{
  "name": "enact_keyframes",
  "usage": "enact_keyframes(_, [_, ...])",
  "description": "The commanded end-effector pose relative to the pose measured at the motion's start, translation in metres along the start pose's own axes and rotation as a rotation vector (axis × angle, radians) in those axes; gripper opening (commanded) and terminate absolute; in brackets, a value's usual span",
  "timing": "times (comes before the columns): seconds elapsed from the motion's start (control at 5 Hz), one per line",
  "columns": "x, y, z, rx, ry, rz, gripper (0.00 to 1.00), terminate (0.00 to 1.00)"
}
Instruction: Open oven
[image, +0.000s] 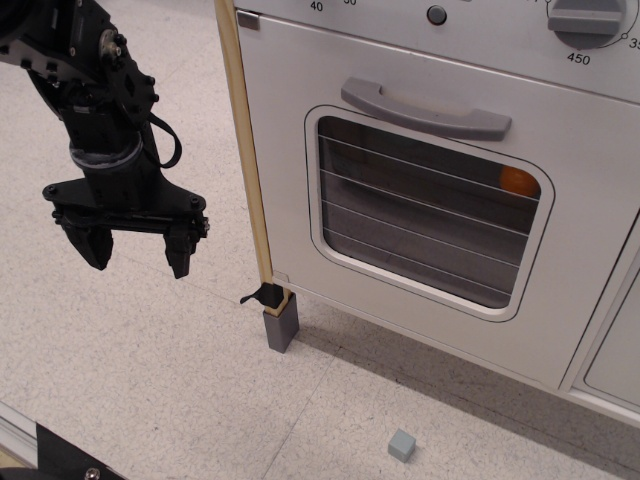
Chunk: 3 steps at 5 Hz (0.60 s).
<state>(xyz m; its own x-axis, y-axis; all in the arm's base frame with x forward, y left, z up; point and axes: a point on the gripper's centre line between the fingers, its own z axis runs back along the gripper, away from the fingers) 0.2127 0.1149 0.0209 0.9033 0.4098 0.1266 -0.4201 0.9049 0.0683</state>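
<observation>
We see the black robot hand (137, 252) hanging at the left of the view, its two dark fingers (179, 252) spread apart with nothing between them, pointing down toward the pale speckled surface (150, 380). It sits well apart from the oven, to the left of the oven's wooden corner post (245, 150).

The large white toy oven (440, 200) fills the right and upper part of the view, its front facing us and slightly to the left. Its door (420, 190) is shut flush with the front. The grey bar handle (425, 108) runs crosswise along the top of the door, its long axis sloping a little down to the right in this view. Below it lies the rounded window (425, 215), crossed by thin wire lines.

Through the glass we make out a dark shelf and an orange rounded thing (518, 182) at the upper right, too dim to name. The grey temperature dial (590, 22) is cut off by the top edge, and the oven's right side runs out of view.

The post stands on a grey block foot (281, 325). A small grey cube (401, 445) lies alone on the surface in front of the oven.
</observation>
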Motion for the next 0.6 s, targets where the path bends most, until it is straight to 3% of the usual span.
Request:
enact_keyframes(0.0, [0.000, 0.000, 0.000, 0.000, 0.000, 0.000, 1.00, 0.00])
enact_keyframes(0.2, [-0.001, -0.026, 0.015, -0.073, -0.017, 0.159, 1.00, 0.00])
enact_keyframes(0.4, [0.005, -0.051, 0.032, -0.097, -0.028, 0.310, 1.00, 0.00])
